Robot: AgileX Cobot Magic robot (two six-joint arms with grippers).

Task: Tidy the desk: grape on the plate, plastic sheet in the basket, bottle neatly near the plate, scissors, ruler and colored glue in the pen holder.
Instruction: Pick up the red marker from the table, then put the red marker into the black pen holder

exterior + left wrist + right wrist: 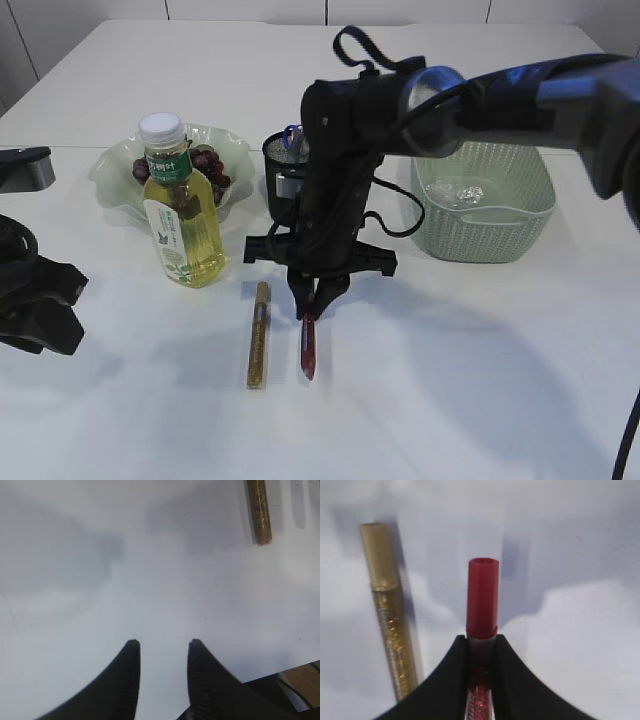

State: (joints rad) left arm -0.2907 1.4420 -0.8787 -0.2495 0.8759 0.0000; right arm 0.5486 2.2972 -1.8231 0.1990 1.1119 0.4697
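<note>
My right gripper (312,298) (480,641) is shut on the red glitter glue tube (308,350) (482,595), near its red cap end; the tube's far end points toward the table front. A gold glitter glue tube (259,335) (390,625) (258,510) lies on the table just left of it. The oil bottle (182,215) stands upright in front of the pale green plate (112,185), which holds grapes (207,165). The black mesh pen holder (275,165) holds a blue scissors handle (291,135). My left gripper (162,642) (40,310) is open and empty over bare table at the left edge.
The green basket (485,238) at the right holds a clear plastic sheet (470,195). The right arm reaches across the middle, hiding part of the pen holder. My black left gripper sits at the far left edge.
</note>
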